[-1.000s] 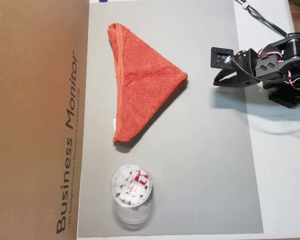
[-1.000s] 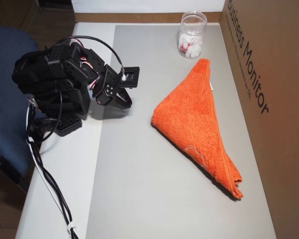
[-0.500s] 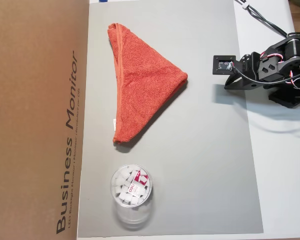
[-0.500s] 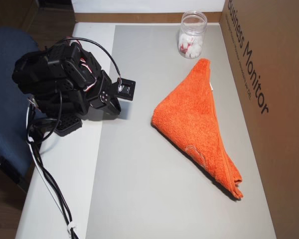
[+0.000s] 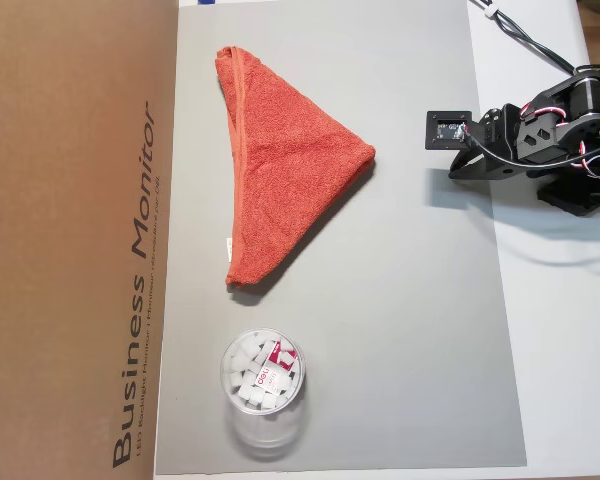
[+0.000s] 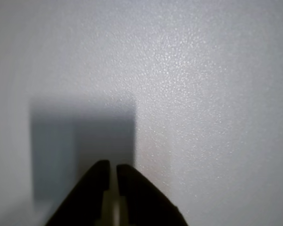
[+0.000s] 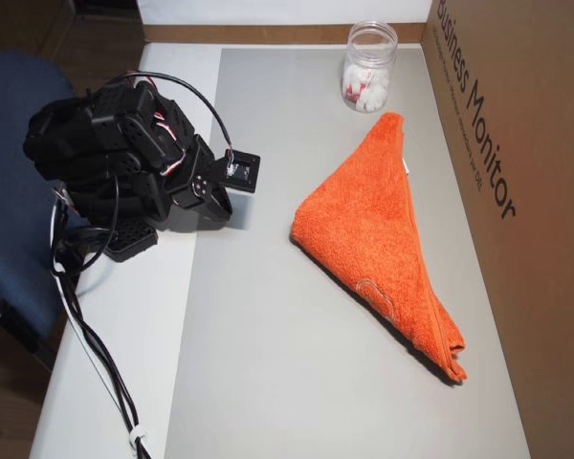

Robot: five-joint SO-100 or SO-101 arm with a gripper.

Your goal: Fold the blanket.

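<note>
Blanket (image 5: 280,170) in triangle on mat — gripper (image 6: 112,170) apart, tips nrly together

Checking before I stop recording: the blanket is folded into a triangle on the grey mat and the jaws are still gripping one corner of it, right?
Not quite. The blanket is folded into a triangle on the grey mat, but the gripper holds nothing: both overhead views show it well clear of the blanket, near the mat's edge.

One orange-red blanket (image 5: 280,170), folded into a triangle, is lying on one grey mat (image 5: 410,330). One clear plastic jar (image 5: 263,385) is standing on that mat, holding many small white pieces too numerous to count. One brown cardboard box (image 5: 75,240) is sitting alongside. One black robot arm (image 7: 115,163) is resting at the mat's edge, carrying one gripper (image 6: 112,170). One blue chair (image 7: 10,191) is showing behind it.
</note>
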